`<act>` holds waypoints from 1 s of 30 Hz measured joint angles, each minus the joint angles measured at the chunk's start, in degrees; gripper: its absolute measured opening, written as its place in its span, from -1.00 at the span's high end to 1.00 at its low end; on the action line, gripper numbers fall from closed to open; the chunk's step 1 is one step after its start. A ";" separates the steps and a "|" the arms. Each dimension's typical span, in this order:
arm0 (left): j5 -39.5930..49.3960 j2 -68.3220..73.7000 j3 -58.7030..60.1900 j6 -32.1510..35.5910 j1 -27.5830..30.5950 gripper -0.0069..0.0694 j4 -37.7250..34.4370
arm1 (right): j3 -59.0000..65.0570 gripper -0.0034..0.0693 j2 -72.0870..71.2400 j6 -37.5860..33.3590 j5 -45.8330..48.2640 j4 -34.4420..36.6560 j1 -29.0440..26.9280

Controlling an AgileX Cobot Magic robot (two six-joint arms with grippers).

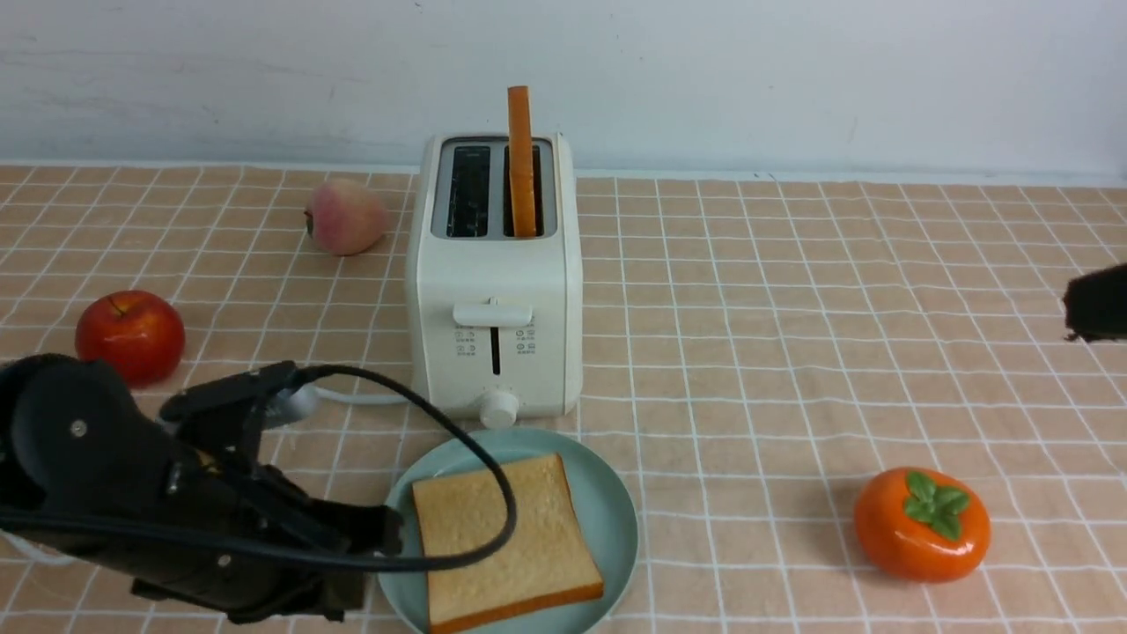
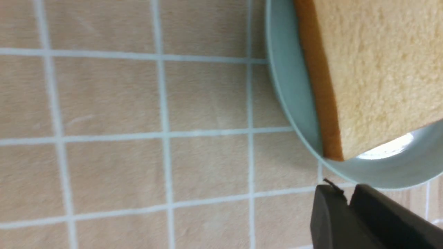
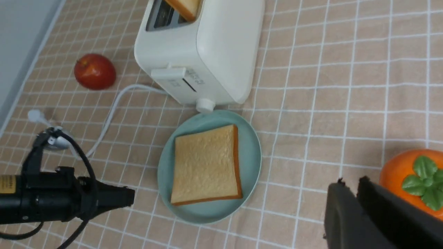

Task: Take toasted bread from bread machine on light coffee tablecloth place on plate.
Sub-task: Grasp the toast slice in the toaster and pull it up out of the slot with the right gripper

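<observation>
The cream-white bread machine (image 1: pixel 495 282) stands on the light coffee tablecloth (image 1: pixel 748 308). One slice of toasted bread (image 1: pixel 521 158) stands upright in its right slot; the left slot is empty. The other slice (image 1: pixel 502 541) lies flat on the teal-green plate (image 1: pixel 616 511) in front of the toaster. My left gripper (image 1: pixel 392 531) is shut and empty, low beside the plate's left rim; it also shows in the left wrist view (image 2: pixel 347 193). My right gripper (image 3: pixel 349 185) is shut and empty, near the orange persimmon (image 3: pixel 413 176); only a dark tip (image 1: pixel 1096 304) shows at the front view's right edge.
A red apple (image 1: pixel 130 335) and a pale peach (image 1: pixel 345 216) lie left of the toaster. The orange persimmon (image 1: pixel 922 524) lies at the front right. The toaster's white cord (image 3: pixel 110 110) runs left along the cloth. A white wall stands behind.
</observation>
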 joint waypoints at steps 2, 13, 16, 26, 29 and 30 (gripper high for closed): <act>2.01 -3.33 0.00 -3.42 0.00 0.78 4.10 | -3.25 0.73 3.67 -0.38 0.12 0.24 2.13; 6.78 -30.56 1.20 -8.72 0.00 0.86 11.68 | -28.77 0.58 34.47 10.89 -2.05 -13.94 23.75; 6.72 -39.71 3.96 -11.32 0.00 0.86 13.90 | -41.06 0.29 44.37 13.96 -2.11 -17.99 26.88; 7.35 -58.83 10.91 -14.36 0.00 0.86 17.80 | -76.97 -0.68 72.46 15.22 -2.20 -20.50 29.33; 7.89 -61.07 10.97 -14.41 0.00 0.86 17.91 | -82.74 -0.70 78.15 16.32 -3.07 -22.50 29.33; 8.05 -61.31 10.97 -14.48 0.00 0.86 17.91 | -83.70 -0.66 79.34 16.81 -3.27 -23.24 29.33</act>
